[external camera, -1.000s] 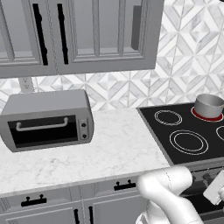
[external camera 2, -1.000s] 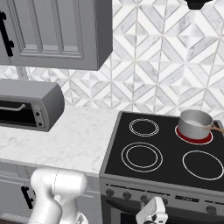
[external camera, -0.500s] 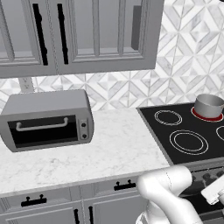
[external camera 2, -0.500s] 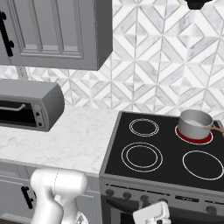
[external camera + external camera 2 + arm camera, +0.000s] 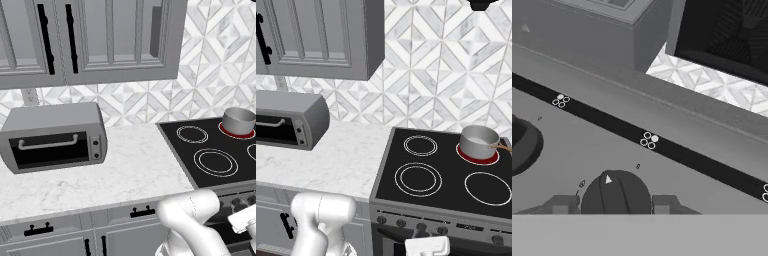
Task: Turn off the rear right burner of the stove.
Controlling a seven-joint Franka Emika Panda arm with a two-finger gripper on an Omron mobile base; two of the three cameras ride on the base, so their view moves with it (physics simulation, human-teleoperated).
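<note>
Gripper (image 5: 615, 206) closed on a knob (image 5: 615, 194) cut off below; pot (image 5: 479, 141) partly hides the red burner (image 5: 477, 155).

Grey toaster oven (image 5: 55, 136) sits on white marble worktop (image 5: 125, 175), left side. Grey wall cabinets (image 5: 90, 40) above, patterned tile backsplash (image 5: 441, 85) behind. Small grey pot (image 5: 479, 142) with handle pointing right.

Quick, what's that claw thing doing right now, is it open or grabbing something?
Gripper: closed, its fingertips on either side of a dark stove knob, gripping it.
</note>
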